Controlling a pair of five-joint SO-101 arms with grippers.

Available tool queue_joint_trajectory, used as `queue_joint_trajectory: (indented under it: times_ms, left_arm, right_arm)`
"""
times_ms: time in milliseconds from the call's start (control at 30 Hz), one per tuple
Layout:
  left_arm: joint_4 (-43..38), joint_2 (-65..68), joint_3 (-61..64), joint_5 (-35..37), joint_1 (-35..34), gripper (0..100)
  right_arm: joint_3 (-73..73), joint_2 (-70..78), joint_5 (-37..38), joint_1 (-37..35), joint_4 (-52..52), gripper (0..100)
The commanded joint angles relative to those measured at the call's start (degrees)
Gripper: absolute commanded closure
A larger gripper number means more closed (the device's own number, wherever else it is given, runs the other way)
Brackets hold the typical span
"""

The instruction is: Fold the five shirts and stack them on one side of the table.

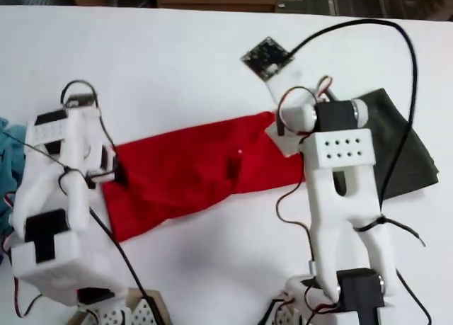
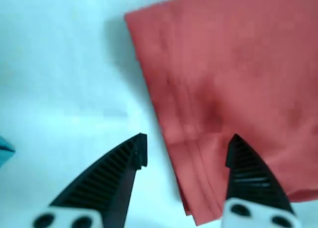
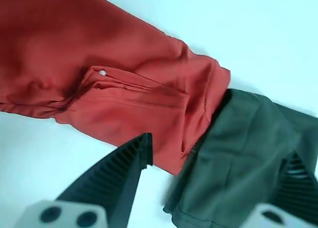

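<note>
White tabletop (image 1: 177,63) bearing a rumpled red cloth shirt (image 1: 191,173), stretched long between both arms. We see the left gripper (image 2: 188,141) released, straddling its hem end. The right gripper (image 3: 218,153) hangs released over its opposite end, where a crumpled dark green shirt (image 3: 238,163) abuts it. Closing there may, we judge, snag both garments. Both lie loose, uncontained.

Long shirt (image 1: 191,176) is lying across the table's (image 1: 177,70) middle, its R end touching a second shirt (image 1: 400,148) that's sitting by the R edge. Another cloth (image 1: 6,144) is lying at the L edge. Right wrist camera is raised behind the long shirt, twd the back edge. Left gripper (image 2: 189,148) is straddling the long shirt's L end, jaws apart; right gripper (image 3: 218,153) is hovering over where both shirts are meeting, jaws apart.
</note>
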Motion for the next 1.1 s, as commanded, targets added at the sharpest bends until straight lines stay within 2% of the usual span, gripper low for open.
queue_joint_trajectory:
  times_ms: [0, 367, 467, 867, 967, 1067]
  left_arm:
    - [1.49, -4.48, -1.19, 0.53, 1.23, 72]
    - [-2.64, -2.20, 3.38, 2.20, -0.26, 72]
    - [-4.84, -1.76, 4.00, 4.75, -1.49, 72]
    - [-14.68, -1.76, 13.23, 5.54, -1.58, 72]
    - [-15.12, -1.76, 14.64, 9.32, -1.93, 72]
    - [-14.86, -1.67, 14.02, 9.49, -1.58, 72]
  right_arm:
    - [-0.53, -2.42, 0.18, -1.01, -0.75, 60.5]
    - [-0.44, -2.51, 0.44, 1.36, -0.48, 60.5]
    - [-0.44, -2.51, 0.44, 1.45, -0.48, 60.5]
    - [-0.44, -2.77, 0.53, 1.27, -0.48, 60.5]
    - [-0.44, -2.77, 0.53, 1.54, -0.40, 60.5]
    - [-0.26, -2.86, 0.35, 1.54, -0.31, 60.5]
